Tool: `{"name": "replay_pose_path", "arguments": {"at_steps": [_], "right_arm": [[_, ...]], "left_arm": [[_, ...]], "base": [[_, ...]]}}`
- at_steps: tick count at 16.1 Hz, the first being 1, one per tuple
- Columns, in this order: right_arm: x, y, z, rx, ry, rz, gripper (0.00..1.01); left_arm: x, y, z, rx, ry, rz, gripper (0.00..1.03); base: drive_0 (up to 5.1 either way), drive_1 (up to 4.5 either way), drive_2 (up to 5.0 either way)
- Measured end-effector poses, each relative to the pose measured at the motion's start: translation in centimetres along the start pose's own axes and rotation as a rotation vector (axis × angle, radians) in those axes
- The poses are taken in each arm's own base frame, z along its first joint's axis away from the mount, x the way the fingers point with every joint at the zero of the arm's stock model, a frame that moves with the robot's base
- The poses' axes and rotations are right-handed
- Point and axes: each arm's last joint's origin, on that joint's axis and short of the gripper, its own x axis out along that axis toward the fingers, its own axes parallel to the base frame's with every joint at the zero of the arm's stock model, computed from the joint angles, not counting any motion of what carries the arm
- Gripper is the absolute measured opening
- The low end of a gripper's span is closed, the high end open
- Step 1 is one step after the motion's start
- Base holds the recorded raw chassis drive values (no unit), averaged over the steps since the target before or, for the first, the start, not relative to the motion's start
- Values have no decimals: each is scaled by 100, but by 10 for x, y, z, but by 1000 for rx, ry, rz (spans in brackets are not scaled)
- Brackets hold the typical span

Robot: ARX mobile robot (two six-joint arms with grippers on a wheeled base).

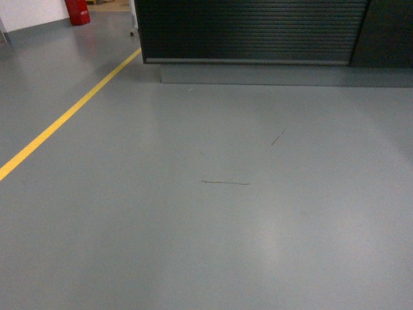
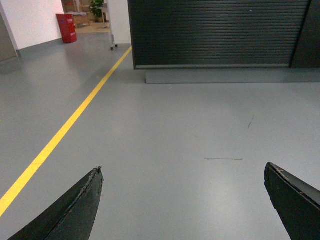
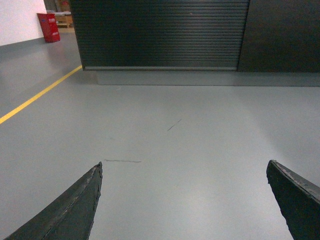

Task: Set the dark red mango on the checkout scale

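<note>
The checkout (image 1: 251,32) shows only as a dark, horizontally slatted front across the top of the head view; its top is out of frame. It also fills the upper part of the left wrist view, the checkout (image 2: 215,32), and of the right wrist view, the checkout (image 3: 160,32). The dark red mango and the scale are out of view. My left gripper (image 2: 183,169) is open, both black fingers wide apart over bare floor. My right gripper (image 3: 185,164) is open too, holding nothing. Neither gripper appears in the head view.
Grey floor (image 1: 206,213) stretches between me and the counter. A yellow line (image 1: 64,119) runs diagonally on the left. A red object (image 1: 78,11) stands far back left by a white wall. A grey plinth (image 1: 284,74) runs under the counter.
</note>
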Motion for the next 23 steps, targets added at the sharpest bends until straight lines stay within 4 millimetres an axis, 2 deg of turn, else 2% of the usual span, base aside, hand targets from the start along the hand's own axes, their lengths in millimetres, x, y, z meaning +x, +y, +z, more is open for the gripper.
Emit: {"name": "replay_pose_path", "arguments": {"at_steps": [23], "right_arm": [[0, 0, 0, 0, 0, 0, 98]], "left_arm": [[0, 0, 0, 0, 0, 0, 98]], "base": [[0, 0, 0]]}}
